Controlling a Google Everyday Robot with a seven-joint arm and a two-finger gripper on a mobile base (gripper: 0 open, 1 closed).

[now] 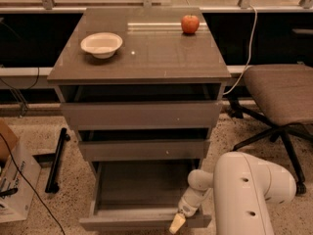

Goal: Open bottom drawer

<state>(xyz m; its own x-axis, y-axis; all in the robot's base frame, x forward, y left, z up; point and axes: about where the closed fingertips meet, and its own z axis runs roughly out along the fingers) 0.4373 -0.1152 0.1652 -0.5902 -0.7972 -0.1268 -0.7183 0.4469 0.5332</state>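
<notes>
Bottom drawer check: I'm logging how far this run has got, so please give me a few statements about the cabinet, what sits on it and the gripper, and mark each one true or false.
1. The bottom drawer is pulled out, with its grey inside showing. True.
2. The gripper is up at the top drawer. False: it is down at the bottom drawer's front edge, towards the right end.
3. A white bowl and a red apple sit on the cabinet top. True.
4. The bowl lies inside the bottom drawer. False: it sits on the cabinet top, near the left side, apart from the apple at the back right.
</notes>
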